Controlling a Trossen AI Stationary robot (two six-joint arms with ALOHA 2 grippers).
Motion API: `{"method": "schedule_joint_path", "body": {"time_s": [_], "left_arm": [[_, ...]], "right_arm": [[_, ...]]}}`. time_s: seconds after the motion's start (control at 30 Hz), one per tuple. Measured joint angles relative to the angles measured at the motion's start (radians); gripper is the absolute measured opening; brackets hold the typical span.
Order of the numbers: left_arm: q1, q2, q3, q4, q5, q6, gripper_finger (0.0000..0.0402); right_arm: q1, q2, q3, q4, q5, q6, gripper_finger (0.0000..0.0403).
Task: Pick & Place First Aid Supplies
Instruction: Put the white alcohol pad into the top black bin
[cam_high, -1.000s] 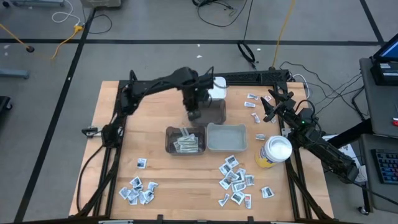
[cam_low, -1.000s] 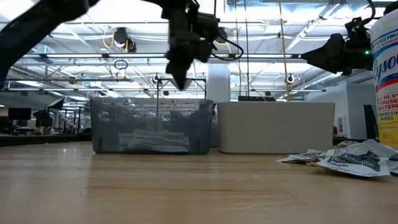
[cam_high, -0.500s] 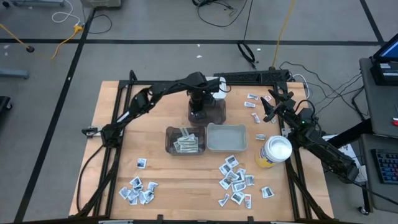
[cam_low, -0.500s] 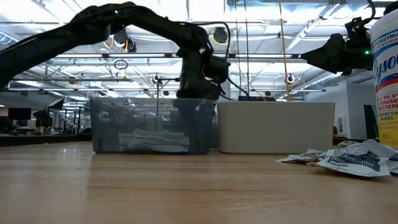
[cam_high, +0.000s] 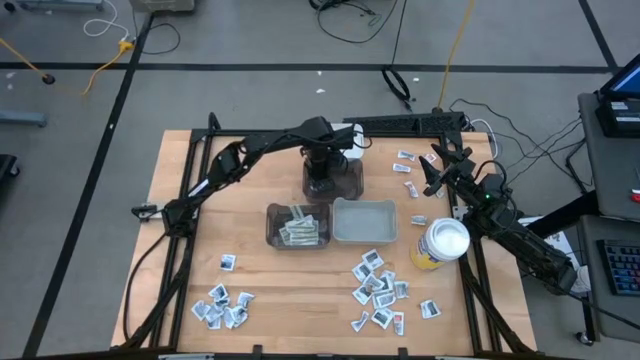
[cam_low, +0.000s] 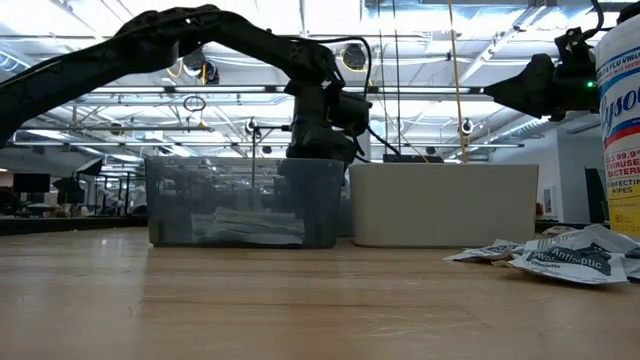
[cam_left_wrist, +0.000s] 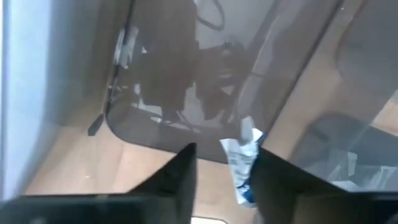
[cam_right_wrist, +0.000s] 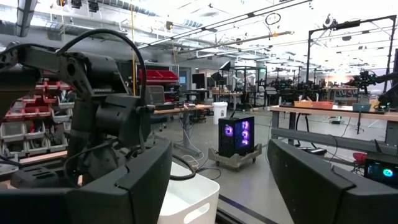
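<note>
My left gripper (cam_high: 320, 182) points down into the far dark clear bin (cam_high: 345, 182), its fingers apart (cam_left_wrist: 224, 149). A small white packet with blue print (cam_left_wrist: 244, 157) stands on end between them, beside one finger. More first aid supplies lie in a nearer dark bin (cam_high: 298, 228) and in loose piles at the near left (cam_high: 222, 305), the near right (cam_high: 380, 285) and the far right (cam_high: 405, 165). My right gripper (cam_high: 436, 170) waits open at the table's far right (cam_right_wrist: 217, 180), touching nothing. My left gripper has the white and blue packet (cam_left_wrist: 245, 177) close against the inner side of one finger (cam_left_wrist: 270, 180). The other finger stands clear of it. I cannot tell whether the packet touches that finger. The fingers point down into the bin.
A pale bin (cam_high: 364, 220) stands right of the nearer dark bin. A yellow canister with a white lid (cam_high: 440, 245) is at the right edge. A white container (cam_high: 350, 138) sits behind the far bin. Bare wood lies between the two near piles.
My left gripper has come down from above the bins into the far dark bin, shifting slightly toward the far edge, and has since kept still there. My right arm has not moved.
</note>
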Motion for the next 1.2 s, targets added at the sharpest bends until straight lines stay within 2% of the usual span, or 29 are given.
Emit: {"method": "schedule_joint_path", "body": {"time_s": [0.13,0.23,0.3,0.43,0.5,0.63,0.73,0.77,0.83,0.87,1.0,1.2], "left_arm": [[0.000,-0.007,0.000,-0.003,0.005,0.000,0.0221],[0.000,-0.007,0.012,-0.011,-0.019,-0.006,0.0258],[0.001,-0.007,0.029,-0.013,-0.038,-0.008,0.0276],[0.001,-0.007,0.066,-0.012,-0.136,-0.022,0.0300],[-0.001,-0.008,0.076,-0.010,-0.124,-0.039,0.0309],[0.000,-0.021,0.076,0.014,0.027,0.011,0.0323],[-0.001,-0.023,0.076,0.016,-0.062,-0.011,0.0328],[0.002,-0.022,0.076,0.018,-0.060,-0.047,0.0328],[0.013,-0.021,0.076,0.030,0.046,-0.055,0.0326],[0.016,-0.021,0.076,0.037,0.060,-0.041,0.0324],[0.005,-0.021,0.076,0.025,-0.151,-0.071,0.0313],[0.005,-0.021,0.076,0.018,-0.103,-0.060,0.0303]], "right_arm": [[0.000,0.000,0.000,0.000,0.000,0.000,0.0263],[0.000,0.000,0.000,0.000,0.000,0.000,0.0263],[0.000,0.000,0.000,0.000,0.000,0.000,0.0263],[0.000,0.000,0.000,0.000,0.000,0.000,0.0263],[0.000,0.000,0.000,0.000,0.000,0.000,0.0263],[0.000,0.000,0.000,0.000,0.000,0.000,0.0263],[0.000,0.000,0.000,0.000,0.000,0.000,0.0263],[0.000,0.000,0.000,0.000,0.000,0.000,0.0263],[0.000,0.000,0.000,0.000,0.000,0.000,0.0263],[0.000,0.000,0.000,0.000,0.000,0.000,0.0263],[0.000,0.000,0.000,0.000,0.000,0.000,0.0263],[0.000,0.000,0.000,0.000,0.000,0.000,0.0263]]}}
